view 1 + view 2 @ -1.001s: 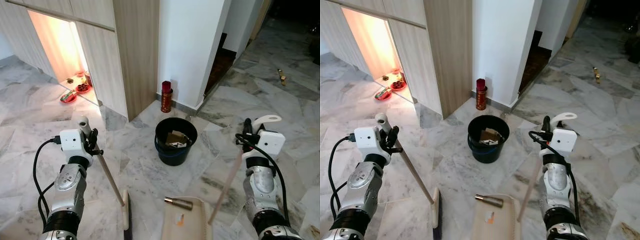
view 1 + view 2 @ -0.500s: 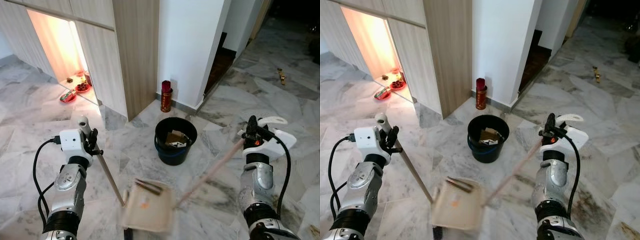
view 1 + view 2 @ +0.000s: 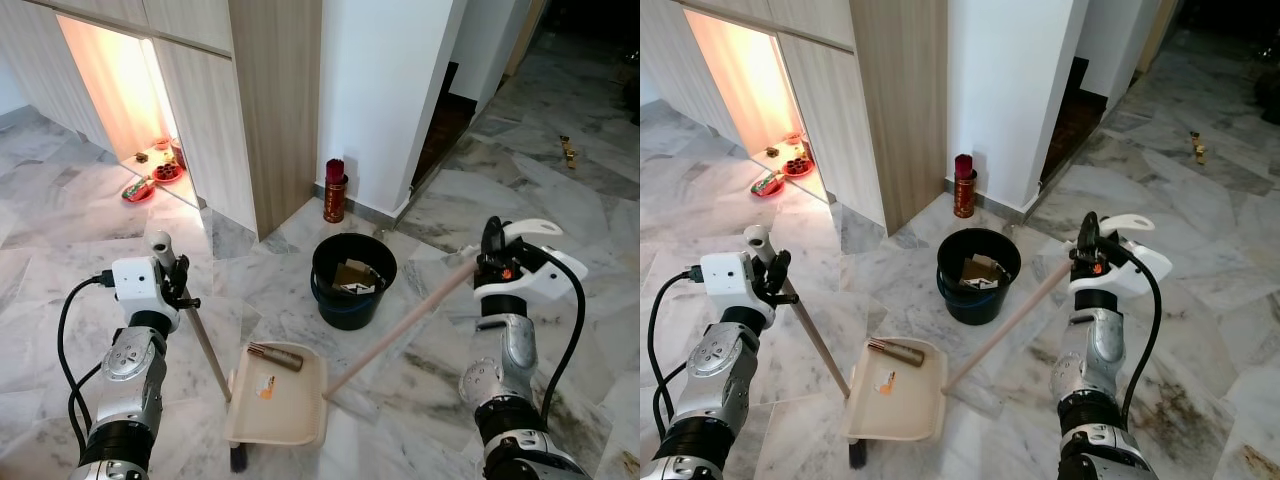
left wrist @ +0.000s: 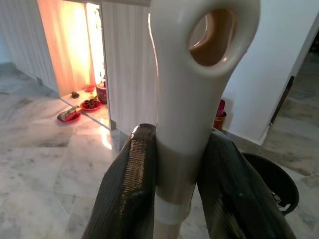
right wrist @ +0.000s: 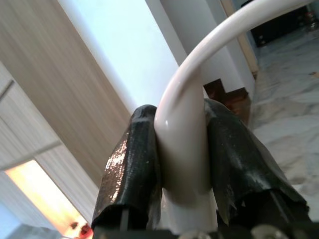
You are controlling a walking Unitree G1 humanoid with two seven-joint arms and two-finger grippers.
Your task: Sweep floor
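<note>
The right claw (image 5: 182,149) is clenched on the white curved top of the dustpan handle (image 3: 400,320), both black fingers (image 5: 132,164) pressed to its sides. From that claw the long handle slants down and toward the robot's left, so that the cream dustpan (image 3: 280,405) is carried level, low over the marble floor (image 3: 560,200); it cannot be told whether it is touching the floor. The pan appears to be kept flat so that what lies in it stays put: a brown cylindrical piece of rubbish (image 3: 275,356) at its far edge and a small orange scrap (image 3: 265,388) near the middle.

The left claw (image 4: 172,184) is closed round the broom handle (image 3: 205,345) just under its looped end, and the stick runs down from that claw toward the pan's near left side, where the dark broom head (image 3: 238,458) is partly hidden under the pan. The broom seems to be held merely parked.

The black bucket (image 3: 352,280), already holding paper rubbish, stands on the floor beyond the pan and lower than the right claw, to its left. The pan is judged to be on its way to be tipped there.
</note>
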